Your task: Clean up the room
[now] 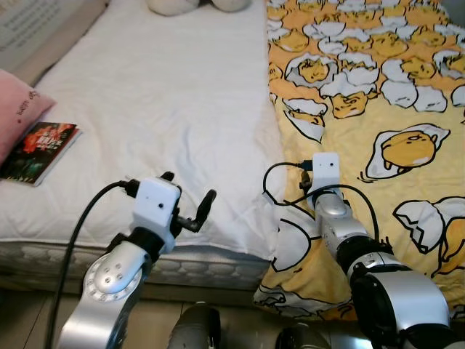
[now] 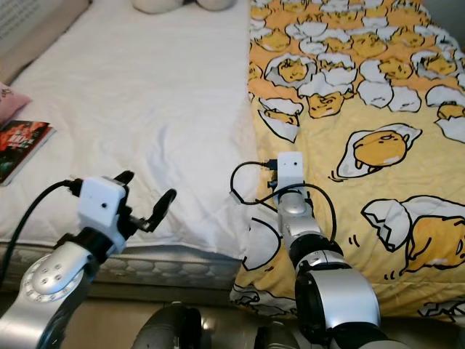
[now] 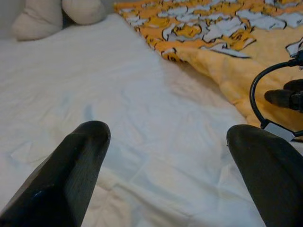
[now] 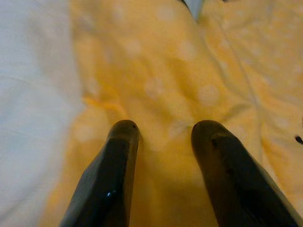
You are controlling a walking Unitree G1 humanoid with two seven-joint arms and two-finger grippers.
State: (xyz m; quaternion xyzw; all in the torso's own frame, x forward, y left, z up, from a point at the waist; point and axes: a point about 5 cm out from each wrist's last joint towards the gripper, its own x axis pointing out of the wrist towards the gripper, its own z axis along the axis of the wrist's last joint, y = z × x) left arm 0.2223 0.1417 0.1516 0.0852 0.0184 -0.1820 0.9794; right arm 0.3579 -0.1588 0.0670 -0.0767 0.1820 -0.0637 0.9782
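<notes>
A yellow blanket (image 1: 378,94) printed with egg figures covers the right half of the bed, and its left edge (image 1: 280,138) lies on the white sheet (image 1: 167,109). My right gripper (image 4: 163,135) presses down into the blanket near the bed's front edge, its fingers parted with nothing gripped between them. The white wrist block (image 1: 325,173) hides those fingers from the head camera. My left gripper (image 1: 190,195) hovers open over the sheet's front edge, with nothing between its fingers (image 3: 80,156).
A dark book (image 1: 40,151) lies on the sheet at the left, beside a pink pillow (image 1: 18,109). Cream plush shapes (image 1: 174,6) sit at the head of the bed. The mattress edge (image 1: 203,265) runs along the front, with floor below.
</notes>
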